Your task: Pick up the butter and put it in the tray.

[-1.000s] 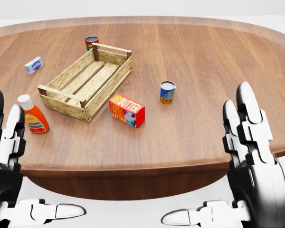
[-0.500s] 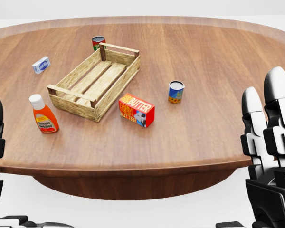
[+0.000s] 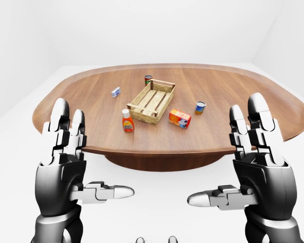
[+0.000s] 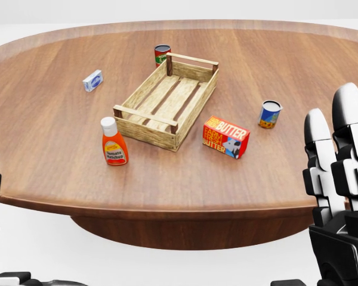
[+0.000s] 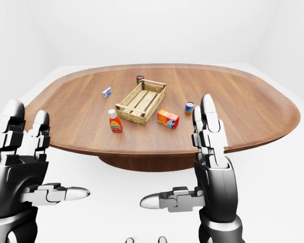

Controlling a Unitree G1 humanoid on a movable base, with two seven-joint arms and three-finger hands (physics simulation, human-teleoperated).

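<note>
Red-and-orange rectangular butter box (image 4: 226, 137) lies on the brown oval wooden table (image 4: 286, 65), just right of the slatted wooden tray (image 4: 167, 100) in head view; my left hand (image 3: 66, 167) and right hand (image 3: 258, 162) spread open, empty, below the table edge.

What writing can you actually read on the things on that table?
"FARM FRESH BUTTER": on the butter box.
Ketchup bottle: label too blurred to read.
Small blue-and-white box: print too small.
Blue can and red-green can: no legible text.
</note>
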